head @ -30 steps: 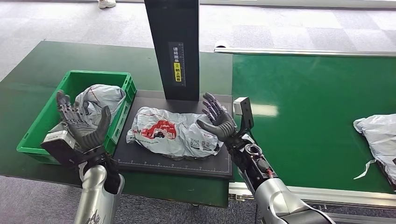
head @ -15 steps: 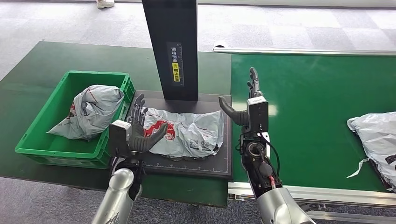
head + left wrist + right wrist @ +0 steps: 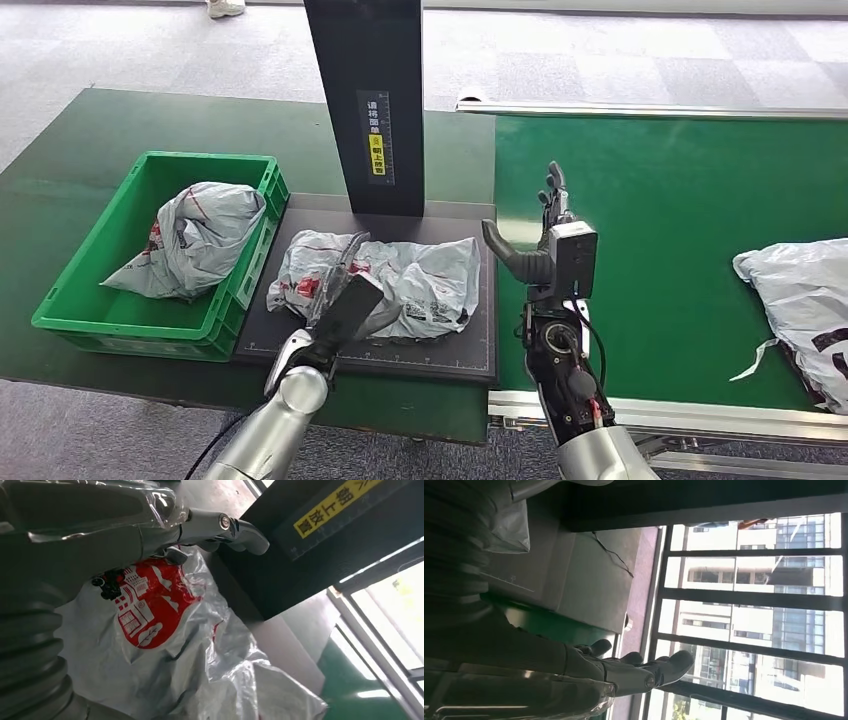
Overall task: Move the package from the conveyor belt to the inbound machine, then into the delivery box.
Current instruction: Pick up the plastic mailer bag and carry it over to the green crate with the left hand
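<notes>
Where the grey package (image 3: 400, 283) with red print lies on the black inbound machine platform (image 3: 470, 350), left hand (image 3: 345, 300) rests on its near edge, grasp unclear; right hand (image 3: 545, 245) upright beside it, fingers apart, empty; green delivery box (image 3: 120, 310) left, holding another grey package (image 3: 195, 240)

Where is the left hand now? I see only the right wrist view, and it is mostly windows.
Observer: The left hand is down on the near left part of the package, which lies on the inbound machine's black plate.
Operator: Does it grip the package?
Observer: I cannot tell. In the left wrist view its fingers reach stretched out over the red print.
Operator: Is the delivery box free?
Observer: No. The green delivery box, left of the plate, has a second grey package in it.
</notes>
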